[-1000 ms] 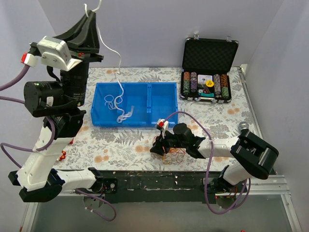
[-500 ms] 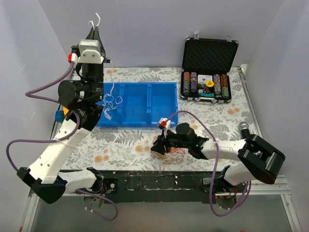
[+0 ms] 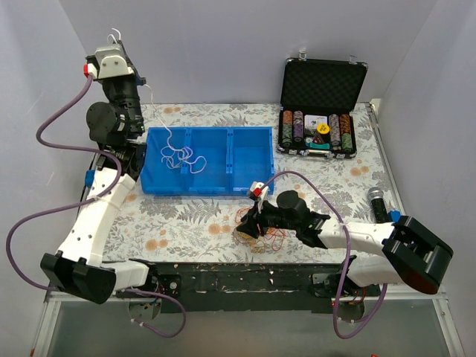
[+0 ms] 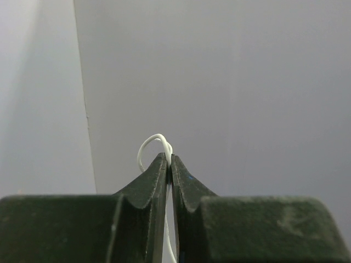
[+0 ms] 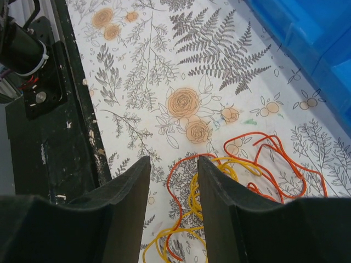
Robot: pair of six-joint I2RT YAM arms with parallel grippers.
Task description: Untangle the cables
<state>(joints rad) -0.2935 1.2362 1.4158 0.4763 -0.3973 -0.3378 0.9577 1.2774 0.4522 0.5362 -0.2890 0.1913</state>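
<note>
My left gripper (image 3: 113, 37) is raised high at the back left and shut on a thin white cable (image 4: 156, 139). The cable's loop sticks out above the fingertips in the left wrist view. The white cable (image 3: 178, 155) hangs down into the left compartment of the blue bin (image 3: 253, 182), where its curls rest. A tangle of red (image 5: 285, 164) and orange-yellow cables (image 5: 219, 181) lies on the floral tabletop near the front edge, also seen from above (image 3: 256, 230). My right gripper (image 5: 173, 161) is open just above this tangle, one red strand running between the fingers.
An open black case of poker chips (image 3: 320, 111) stands at the back right. The black front rail of the table (image 5: 33, 82) lies close to the right gripper. A thick purple cable (image 3: 297, 182) arcs over the right arm.
My left arm has swung left and back, carrying the white cable's end with it; more of the cable now lies coiled in the blue bin. My right gripper has shifted slightly right above the tangle.
</note>
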